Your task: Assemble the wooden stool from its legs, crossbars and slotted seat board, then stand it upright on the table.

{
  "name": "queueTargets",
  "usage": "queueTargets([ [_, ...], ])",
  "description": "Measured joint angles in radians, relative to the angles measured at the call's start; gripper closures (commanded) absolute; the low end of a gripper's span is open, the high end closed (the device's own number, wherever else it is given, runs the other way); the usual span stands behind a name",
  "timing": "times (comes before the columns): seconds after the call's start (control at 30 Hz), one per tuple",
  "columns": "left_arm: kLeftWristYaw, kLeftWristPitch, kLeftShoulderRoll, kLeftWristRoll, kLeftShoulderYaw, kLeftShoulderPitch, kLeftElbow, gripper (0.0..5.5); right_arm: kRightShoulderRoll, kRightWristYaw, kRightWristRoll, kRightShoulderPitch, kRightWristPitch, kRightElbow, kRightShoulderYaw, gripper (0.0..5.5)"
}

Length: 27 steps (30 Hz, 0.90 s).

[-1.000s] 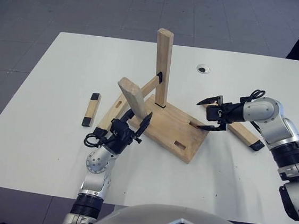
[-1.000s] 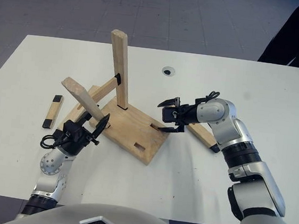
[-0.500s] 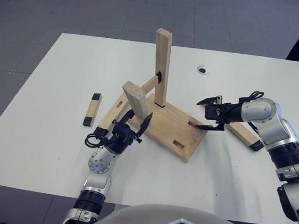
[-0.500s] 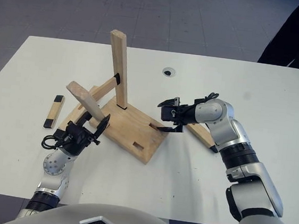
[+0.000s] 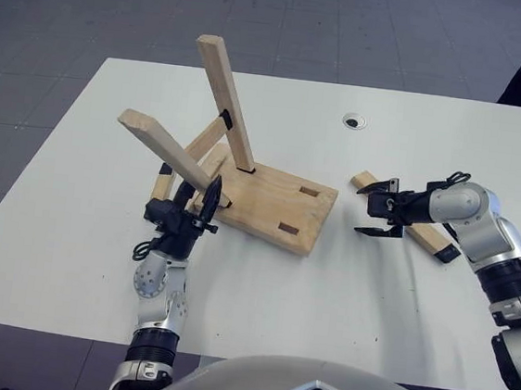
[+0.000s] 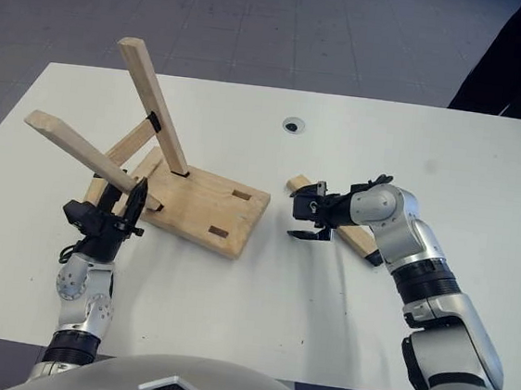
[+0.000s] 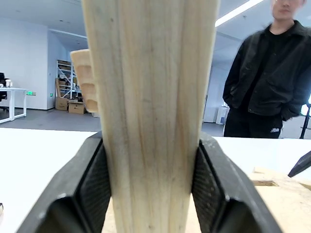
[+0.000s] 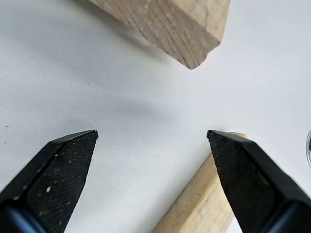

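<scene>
Your seat board [image 5: 273,206] is sliding left across the table [image 5: 417,128], its legs tilting. Your left gripper [image 5: 198,194] is clamping the near leg [image 5: 163,144], while your right gripper [image 5: 360,210] is gaping wide by a loose leg [image 5: 427,238], right of the board.

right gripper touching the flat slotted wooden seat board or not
Apart. The left eye view shows bare white table between the open right gripper and the edge of the flat slotted wooden seat board.

loose leg [image 5: 428,241] lies right of the seat board [image 5: 273,206].
</scene>
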Motion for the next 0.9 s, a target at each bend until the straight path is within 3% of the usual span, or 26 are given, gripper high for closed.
queueTargets([
  [0.2,-0.008,-0.06,0.03,0.139,-0.031,-0.016,0.025,3.46,0.006,0.005,0.012,0.007,0.056,-0.015,-0.017,1.33],
  [0.4,-0.02,-0.101,0.055,0.213,-0.096,-0.053,0.049,3.46,0.051,0.035,0.22,-0.128,0.33,-0.196,-0.183,1.33],
  [0.53,-0.03,-0.103,0.057,0.215,-0.116,-0.151,0.141,3.46,0.115,0.023,0.195,-0.105,0.338,-0.21,-0.104,1.33],
  [0.63,-0.031,-0.109,0.054,0.22,-0.128,-0.195,0.178,3.46,0.211,-0.04,0.122,-0.098,0.27,-0.081,-0.017,1.33],
  [0.9,-0.029,-0.116,0.053,0.218,-0.13,-0.184,0.175,3.46,0.277,-0.148,0.027,-0.197,0.051,0.234,0.022,1.33],
])
